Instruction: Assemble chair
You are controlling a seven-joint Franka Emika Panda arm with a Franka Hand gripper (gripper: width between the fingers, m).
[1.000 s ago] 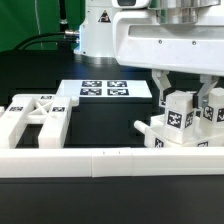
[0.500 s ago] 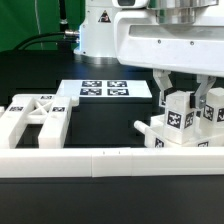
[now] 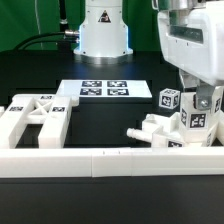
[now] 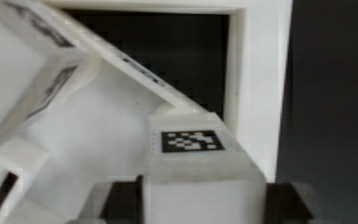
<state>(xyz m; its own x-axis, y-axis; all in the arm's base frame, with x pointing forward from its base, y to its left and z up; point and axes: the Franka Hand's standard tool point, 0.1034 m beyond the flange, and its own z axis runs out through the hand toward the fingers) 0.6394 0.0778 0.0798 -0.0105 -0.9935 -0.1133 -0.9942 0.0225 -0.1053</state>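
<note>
My gripper (image 3: 200, 104) stands at the exterior view's right, shut on an upright white bar of the chair (image 3: 198, 122) that carries a square tag. That bar belongs to a blocky cluster of joined white parts (image 3: 160, 130) resting on the black table; a second tagged post (image 3: 168, 99) rises beside it. In the wrist view the tagged bar (image 4: 197, 150) fills the gap between my two dark fingers (image 4: 123, 202), which press on its sides. A separate white frame part (image 3: 35, 118) lies at the exterior view's left.
The marker board (image 3: 105, 89) lies flat at the back middle of the black table. A long low white border wall (image 3: 100, 160) runs along the front. The robot base (image 3: 103, 30) stands behind the board.
My jaws have closed on the tagged bar. The arm and the chair cluster have shifted toward the exterior view's right, and the cluster has turned.
</note>
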